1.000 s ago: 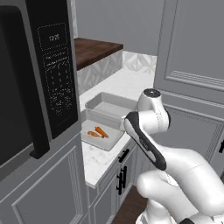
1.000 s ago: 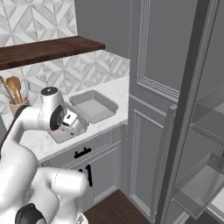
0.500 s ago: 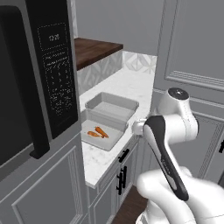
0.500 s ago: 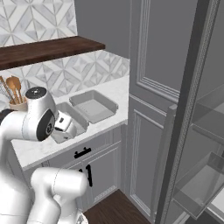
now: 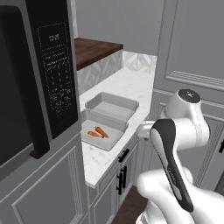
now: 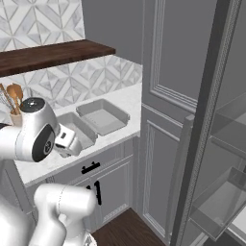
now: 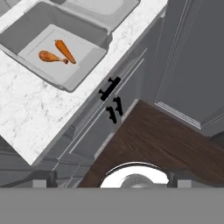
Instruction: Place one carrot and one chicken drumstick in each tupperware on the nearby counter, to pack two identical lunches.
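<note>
Two light-grey tupperware trays sit side by side on the white counter [image 5: 131,85]. The near tupperware [image 5: 114,138] [image 6: 84,126] [image 7: 26,33] holds an orange carrot [image 7: 65,51] [image 5: 102,131] and a browner chicken drumstick [image 7: 49,57] [image 5: 93,134], lying side by side. The far tupperware [image 5: 113,105] [image 6: 102,116] [image 7: 103,6] shows a bare floor. My gripper [image 7: 110,180] [image 5: 143,130] [image 6: 67,141] hangs off the counter's front edge, over the floor, open with nothing between its widely spaced fingertips [image 7: 41,179].
A black microwave [image 5: 43,78] stands left of the trays and a dark wooden shelf [image 5: 94,48] runs behind. Tall grey cabinets rise on the right. A holder of wooden spoons [image 6: 12,98] stands at the back. An open door with shelves [image 6: 226,168] is far right. Dark wood floor [image 7: 166,140] lies below.
The arm has swung back and to the right, carrying the open hand from over the near tray out past the counter's front edge. The trays and food have not moved.
</note>
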You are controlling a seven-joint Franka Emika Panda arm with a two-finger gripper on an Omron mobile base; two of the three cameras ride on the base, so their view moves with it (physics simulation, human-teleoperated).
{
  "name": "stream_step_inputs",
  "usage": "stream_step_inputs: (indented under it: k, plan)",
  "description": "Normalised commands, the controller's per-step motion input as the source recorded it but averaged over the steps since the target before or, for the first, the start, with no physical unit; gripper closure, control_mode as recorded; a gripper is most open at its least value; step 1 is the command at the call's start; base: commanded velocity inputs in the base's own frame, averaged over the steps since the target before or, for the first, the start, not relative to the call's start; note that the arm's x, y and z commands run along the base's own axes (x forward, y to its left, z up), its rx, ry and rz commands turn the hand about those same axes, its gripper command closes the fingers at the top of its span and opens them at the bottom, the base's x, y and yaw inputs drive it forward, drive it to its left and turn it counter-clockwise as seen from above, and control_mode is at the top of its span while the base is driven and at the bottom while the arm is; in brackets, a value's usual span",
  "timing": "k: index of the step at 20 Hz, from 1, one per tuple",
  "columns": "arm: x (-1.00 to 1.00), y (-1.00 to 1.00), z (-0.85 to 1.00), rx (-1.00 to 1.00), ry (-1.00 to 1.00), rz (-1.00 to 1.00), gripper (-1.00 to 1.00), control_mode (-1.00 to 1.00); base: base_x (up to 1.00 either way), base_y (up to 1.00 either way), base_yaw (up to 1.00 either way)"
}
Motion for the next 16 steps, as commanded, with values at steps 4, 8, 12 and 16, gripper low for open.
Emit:
stream_step_inputs:
  k: [4,8,12,16]
  plan:
    - [0.00,0.00,0.00,0.00,0.00,0.00,-1.00,1.00,-0.98,0.02,0.00]
    - [0.00,0.00,0.00,0.00,0.00,0.00,-1.00,1.00,-1.00,0.02,0.00]
    - [0.00,0.00,0.00,0.00,0.00,0.00,-1.00,1.00,-1.00,-0.16,-0.10]
    - [0.00,0.00,0.00,0.00,0.00,0.00,-1.00,1.00,-0.51,-0.58,-0.54]
